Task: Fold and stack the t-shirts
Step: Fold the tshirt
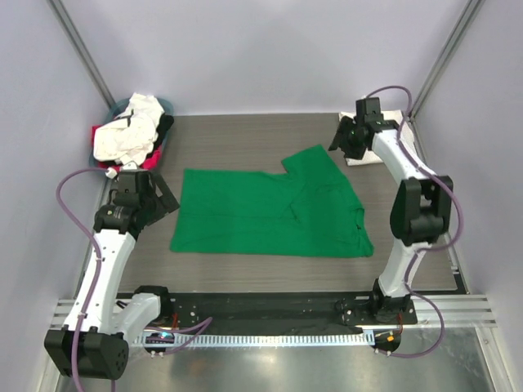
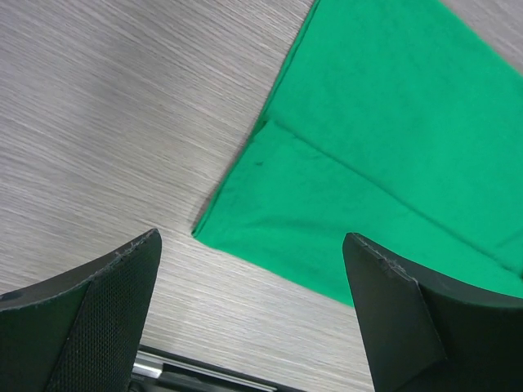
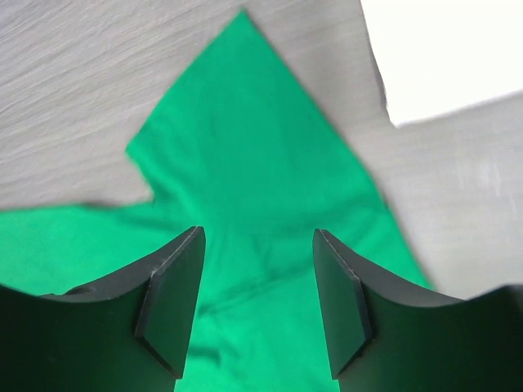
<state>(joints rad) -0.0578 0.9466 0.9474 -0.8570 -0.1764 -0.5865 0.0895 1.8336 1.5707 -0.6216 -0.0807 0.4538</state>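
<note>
Seeing green t-shirt (image 1: 270, 212) laid flat mid-worktop (image 1: 245, 135), one sleeve poking toward far side, light creases near its right end.

Reading left tool (image 1: 154, 194) as wide open, gripping nothing. Parked just off shirt's left edge. On left wrist view, same tool (image 2: 252, 241) framing a corner of the shirt with a fold line across it. Both fingers (image 2: 98, 310) look clear of the cloth (can't tell height above worktop).

Reading right tool (image 1: 350, 137) as open too, jaws partway apart, nothing held. Sitting just past shirt's far-right side, beside the raised sleeve. On right wrist view, same tool (image 3: 257, 237) looking down onto that sleeve, with green cloth showing through the gap and no contact visible.

Spotting white t-shirt (image 1: 359, 158), folded, flat on worktop just right of green sleeve, partly hidden under right arm (image 1: 417, 208). Showing as a bright white block (image 3: 445, 53) on right wrist view, apart from green cloth.

Noting round grey-blue basket (image 1: 121, 104) beyond green shirt's far-left corner, in the corner of the enclosure. Stuffed with pile of crumpled t-shirts (image 1: 127, 135) (white on top, pink-red and black at the edges).
</note>
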